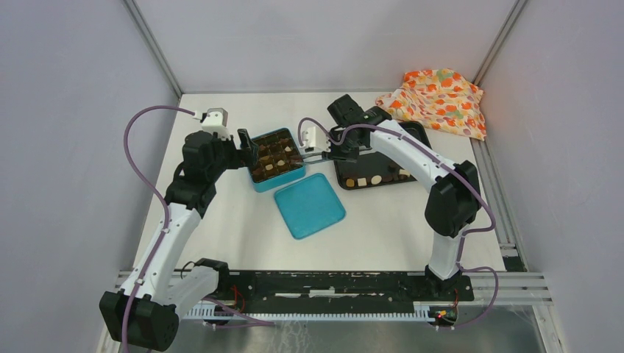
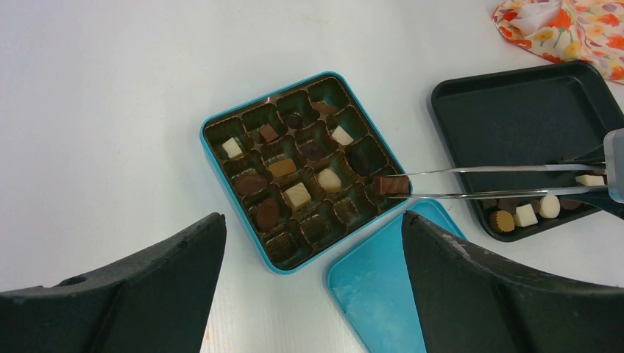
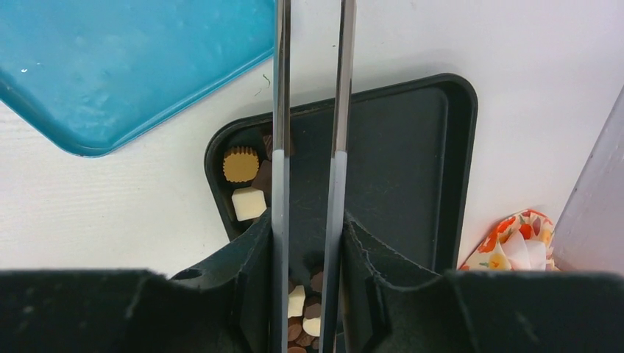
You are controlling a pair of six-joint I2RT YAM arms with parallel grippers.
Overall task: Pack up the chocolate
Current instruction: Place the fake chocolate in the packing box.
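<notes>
- Nearest the bases: teal lid (image 1: 309,206), flat on the table, off the box and just beside its near corner.
- Next out: teal box (image 1: 282,180), open, with a brown cell insert. Dark, mid-brown and cream pieces seated in many cells, several cells bare, some of them along the right-hand edge.
- At the box's left side: left gripper (image 1: 247,147), jaws spread wide, holding nothing, close to the rim. Touching it or not, cannot tell.
- Over the box's right edge: metal tongs (image 2: 500,170), tips pinched on one square brown chocolate (image 2: 390,185), not yet in a cell.
- On the tongs' handle end: right gripper (image 3: 307,243), partly closed, squeezing both arms together.
- Judged step: mid-transfer, one piece just arriving at the box. Next: steer the tips over a bare cell, lower until seated, then ease the squeeze gently, so as not to flick the piece or knock its neighbours.
- Beyond, to the right: black tray (image 2: 530,110), mostly bare, a handful of loose pieces (image 2: 526,215) bunched at its near edge, waiting to be packed.
- Farthest, back right corner: orange flowery cloth (image 1: 441,99), right beside the black tray's back edge.
</notes>
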